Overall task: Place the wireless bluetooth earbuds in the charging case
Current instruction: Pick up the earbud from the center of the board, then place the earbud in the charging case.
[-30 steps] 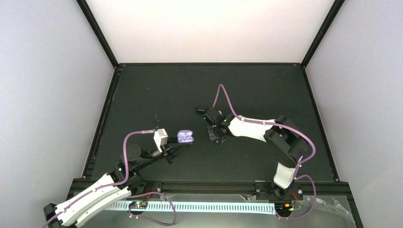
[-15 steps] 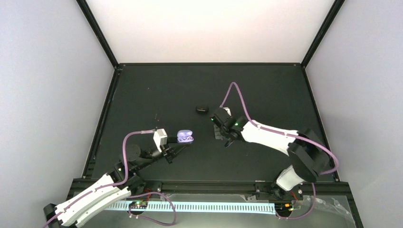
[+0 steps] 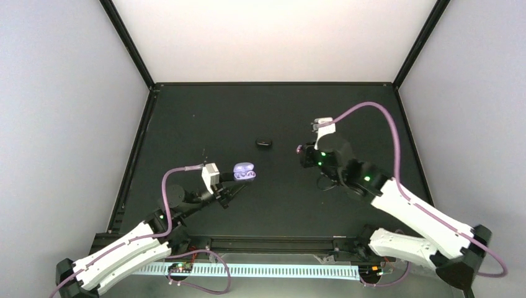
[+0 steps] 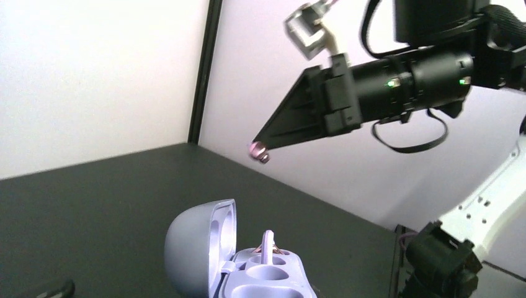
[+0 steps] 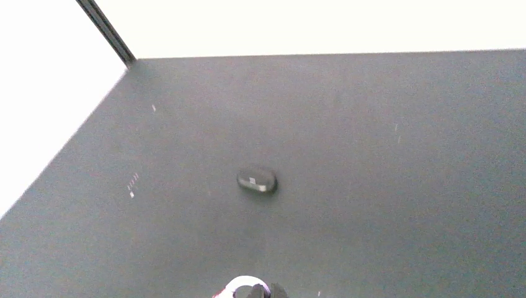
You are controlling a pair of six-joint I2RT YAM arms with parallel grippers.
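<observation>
My left gripper [image 3: 234, 180] is shut on the lavender charging case [image 3: 244, 171], held off the table with its lid open. In the left wrist view the case [image 4: 205, 248] fills the bottom, and a purple earbud [image 4: 268, 241] stands in its far socket. The left fingers are hidden there. My right gripper [image 3: 300, 149] hovers to the right of the case, shut on a tiny pink earbud [image 4: 258, 151] at its tip. The right wrist view shows that earbud [image 5: 239, 287] beside the closed fingertips [image 5: 273, 290] at the bottom edge.
A small black oval case [image 3: 263, 143] lies closed on the dark mat [image 3: 205, 118] between the two grippers, a little farther back; it is also in the right wrist view as the black case [image 5: 257, 180]. Black frame rails [image 3: 273, 83] and pale walls bound the mat.
The right arm has swung right and back from the mat's middle and risen, carrying the pink earbud. The left gripper with the open case has lifted slightly.
</observation>
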